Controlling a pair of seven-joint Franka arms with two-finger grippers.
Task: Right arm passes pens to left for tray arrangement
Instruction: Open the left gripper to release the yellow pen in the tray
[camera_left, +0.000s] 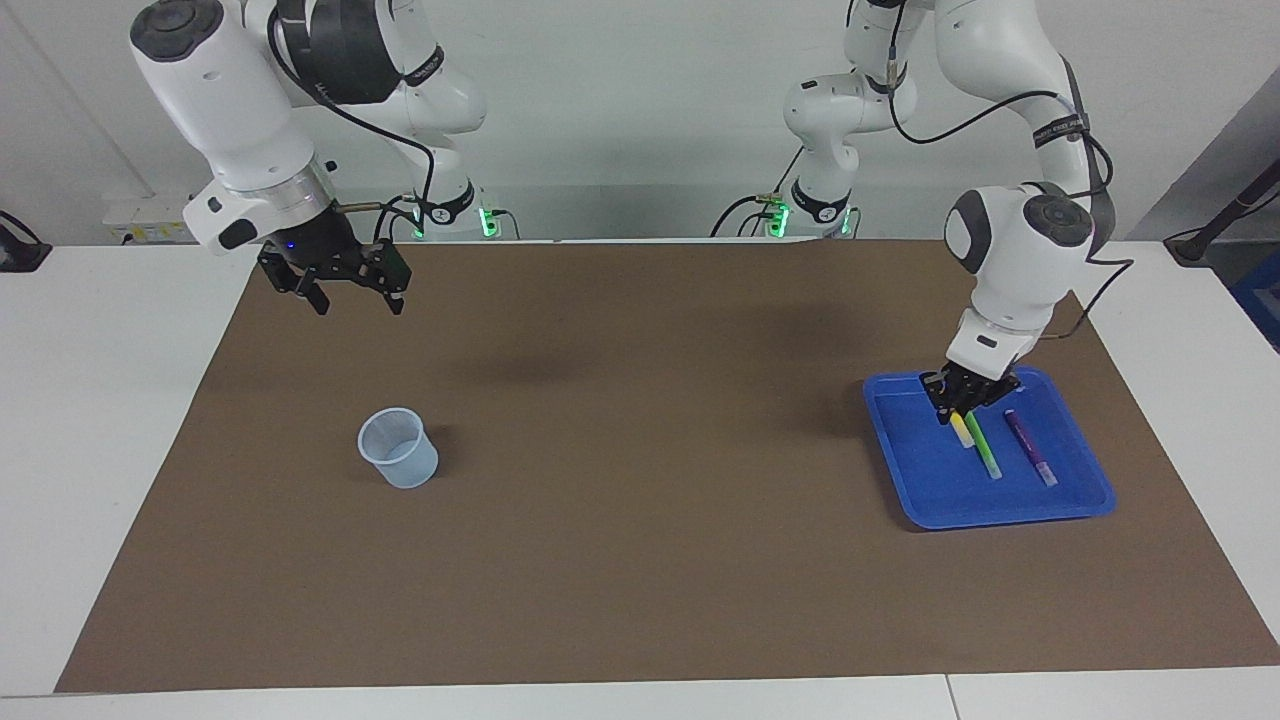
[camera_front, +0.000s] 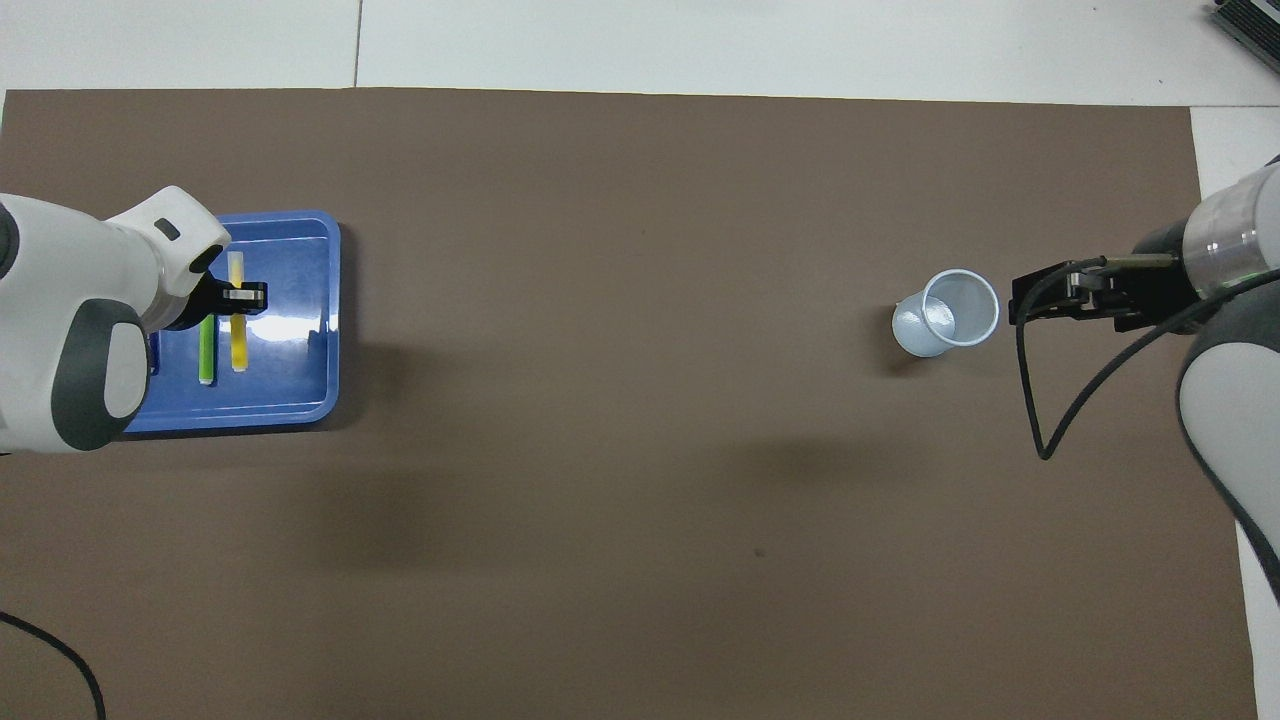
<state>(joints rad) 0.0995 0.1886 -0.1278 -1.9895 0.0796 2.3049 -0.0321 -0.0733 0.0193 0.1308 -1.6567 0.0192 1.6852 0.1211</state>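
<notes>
My left gripper (camera_left: 962, 405) (camera_front: 243, 295) is above the blue tray (camera_left: 920, 495) (camera_front: 300, 395), shut on the yellow pen (camera_left: 962, 430) (camera_front: 238, 340). That pen runs parallel to the green pen (camera_left: 983, 445) (camera_front: 207, 350) and close beside it; it does not yet rest on the tray floor. The purple pen (camera_left: 1030, 448) lies flat in the tray past the green one; in the overhead view the left arm hides it. My right gripper (camera_left: 345, 295) (camera_front: 1018, 300) hangs open and empty over the mat at the right arm's end.
A small translucent bluish cup (camera_left: 398, 448) (camera_front: 950, 315) stands upright on the brown mat (camera_left: 640, 500), about as far from the robots as the spot under the right gripper. The tray sits at the left arm's end of the mat. White table surrounds the mat.
</notes>
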